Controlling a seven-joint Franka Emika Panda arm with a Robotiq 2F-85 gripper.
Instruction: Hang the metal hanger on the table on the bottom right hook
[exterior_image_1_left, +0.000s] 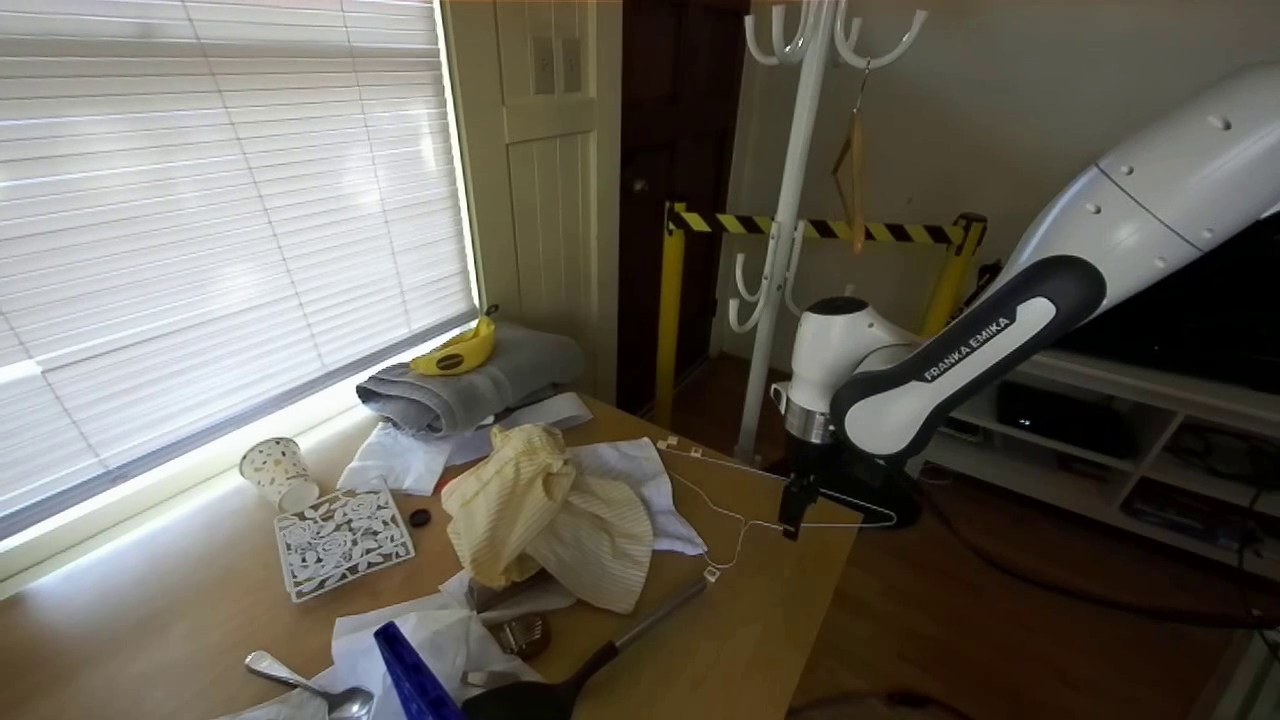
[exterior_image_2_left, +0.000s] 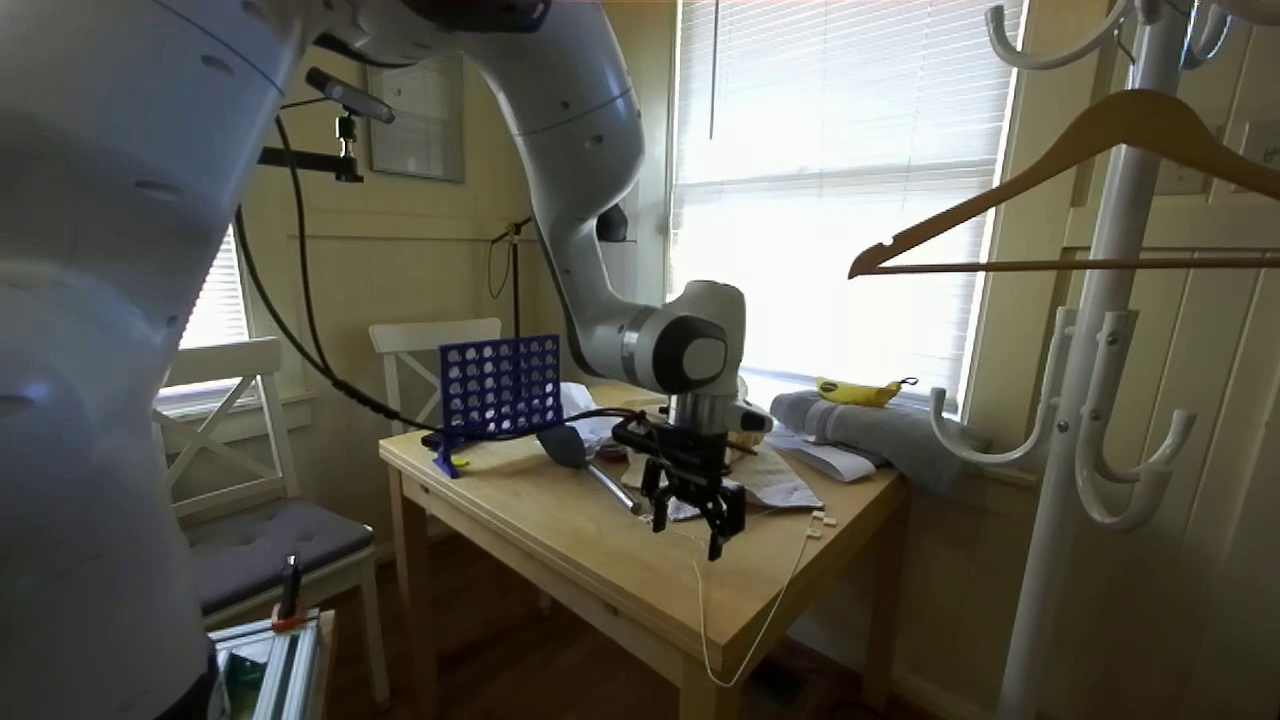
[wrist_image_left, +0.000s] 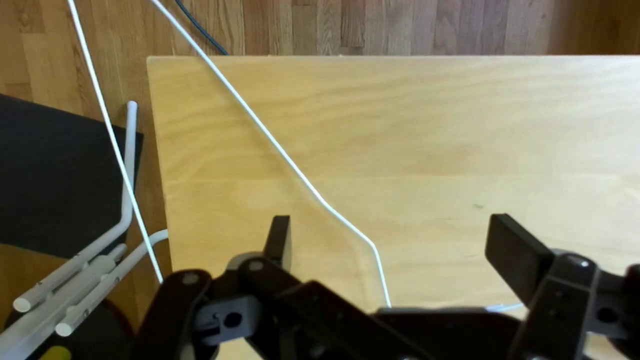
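Metal hanger: thin white wire, tapering outline, small square pale fittings; lies on the bench, its narrow end jutting past a corner. In the wrist view its wire leaves the top edge and vanishes behind the end effector; the hook is hard to make out. End effector: fingers wide apart, a run of wire visible between them. Bench: pale-grained wood, straight-edged. Crumpled cloth: yellow, striped. Openwork panel: square, white, floral.
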